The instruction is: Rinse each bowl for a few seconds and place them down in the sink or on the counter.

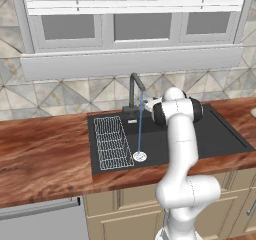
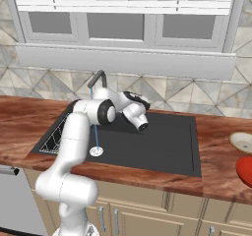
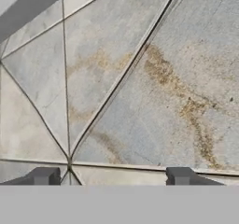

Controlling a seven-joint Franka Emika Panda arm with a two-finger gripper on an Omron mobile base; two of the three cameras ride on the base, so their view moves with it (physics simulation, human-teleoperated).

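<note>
I have the counter (image 1: pixel 45 149), a long run of reddish-brown wood grain over light cabinets, stretching across both base views. Set into it is the sink (image 1: pixel 220 136), a black rectangular basin, and the arm reaches out over its middle.

On the left side of the basin, as I see it from the left base camera, a white wire rack (image 1: pixel 111 143) lies flat on the basin floor. The dark faucet (image 1: pixel 134 91) stands at the back edge, and a thin blue stream of water (image 1: pixel 140 126) drops straight from its spout onto the round silver drain (image 1: pixel 140 157).

From the right base camera I see the 2 bowls on the counter to the right of the sink, well apart from the arm. The cream bowl (image 2: pixel 242 142) sits nearer the wall; the red bowl (image 2: pixel 245 170) sits in front of it at the frame edge, partly cut off. Neither is in the basin or under the water.

The gripper (image 3: pixel 112 175) faces the tiled wall (image 3: pixel 140 87) behind the sink. In the hand camera its 2 dark fingertips (image 3: pixel 43 176) stand wide apart with nothing between them, only grey-beige tile with rusty streaks beyond.
</note>
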